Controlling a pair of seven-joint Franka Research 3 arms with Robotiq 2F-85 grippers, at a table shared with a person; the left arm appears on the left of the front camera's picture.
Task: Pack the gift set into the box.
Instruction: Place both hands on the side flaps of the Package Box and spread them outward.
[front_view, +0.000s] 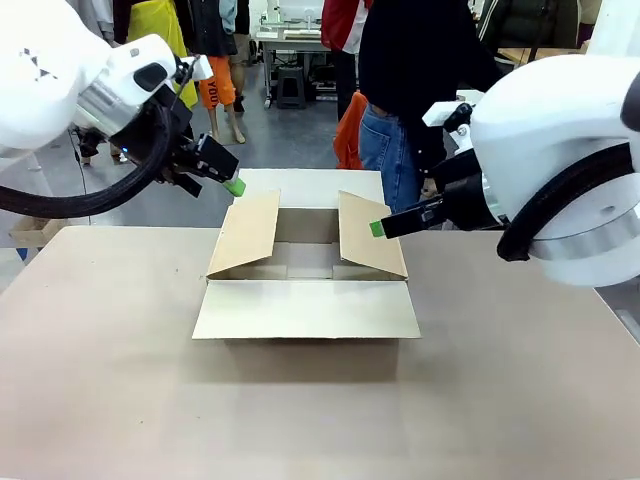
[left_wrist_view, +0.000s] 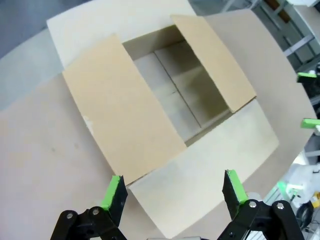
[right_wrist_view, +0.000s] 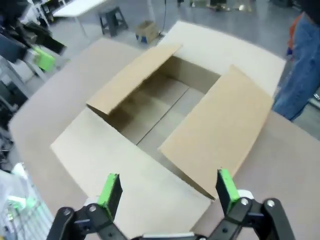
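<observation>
The box (front_view: 305, 310) stands in the middle of the table with all four flaps open and its bare floor showing. My left gripper (front_view: 233, 185) hovers open above the box's far left corner, beside the left flap (left_wrist_view: 120, 110), nothing between its fingers (left_wrist_view: 174, 192). From the other side, my right gripper (front_view: 377, 228) is open at the raised right flap (right_wrist_view: 220, 125), also holding nothing (right_wrist_view: 165, 192). The gift set is out of view.
A person (front_view: 400, 110) in a dark top and jeans stands at the far edge behind the box. Bare tabletop (front_view: 120, 380) lies left, right and in front of the box. A stool and tables stand farther off on the floor.
</observation>
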